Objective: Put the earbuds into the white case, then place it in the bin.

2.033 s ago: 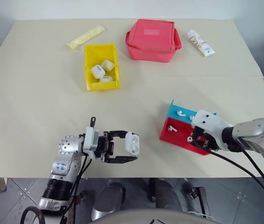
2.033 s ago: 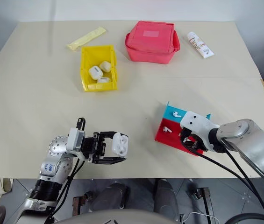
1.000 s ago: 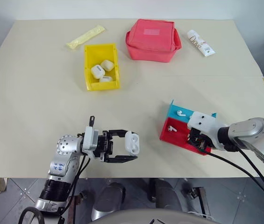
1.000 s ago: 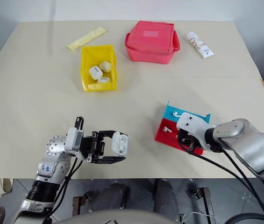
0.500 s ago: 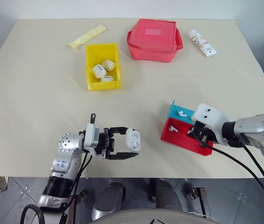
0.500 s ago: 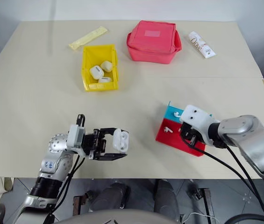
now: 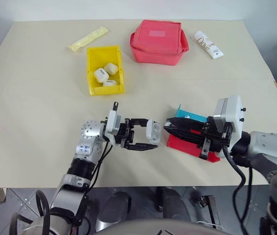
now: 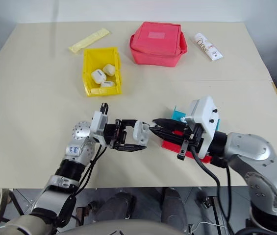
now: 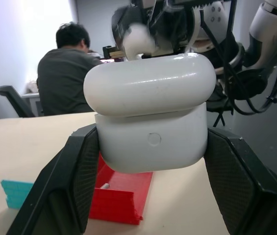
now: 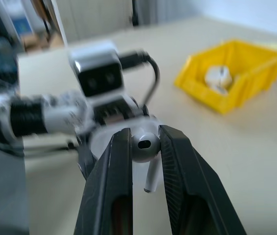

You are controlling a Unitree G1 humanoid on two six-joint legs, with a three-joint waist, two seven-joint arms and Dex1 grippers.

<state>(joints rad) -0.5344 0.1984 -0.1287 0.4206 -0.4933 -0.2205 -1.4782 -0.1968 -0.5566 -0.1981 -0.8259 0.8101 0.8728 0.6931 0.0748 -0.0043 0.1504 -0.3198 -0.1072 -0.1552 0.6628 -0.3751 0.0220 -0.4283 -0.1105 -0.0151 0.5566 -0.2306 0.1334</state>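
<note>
My left gripper (image 7: 149,133) is shut on the white case (image 7: 153,131) and holds it just above the table's near middle. In the left wrist view the case (image 9: 153,127) shows its back, its lid looming wider than the body; I cannot tell if the lid is open. My right gripper (image 7: 168,125) points left at the case, its tips almost touching it, and is shut on one earbud (image 10: 143,143), stem hanging down. That earbud (image 9: 138,38) hovers just right of the case. The yellow bin (image 7: 90,71) stands at the far left and holds three white cases.
The red-and-blue tray (image 7: 191,145) lies under my right gripper. At the far edge are a red zip pouch (image 7: 159,41), a white printed tube (image 7: 209,44) and a yellow sachet (image 7: 88,39). A seated person (image 9: 64,66) shows behind in the left wrist view.
My right gripper has lifted off the tray with an earbud and swung left, level, up to the case. My left gripper has carried the case forward and right to meet it.
</note>
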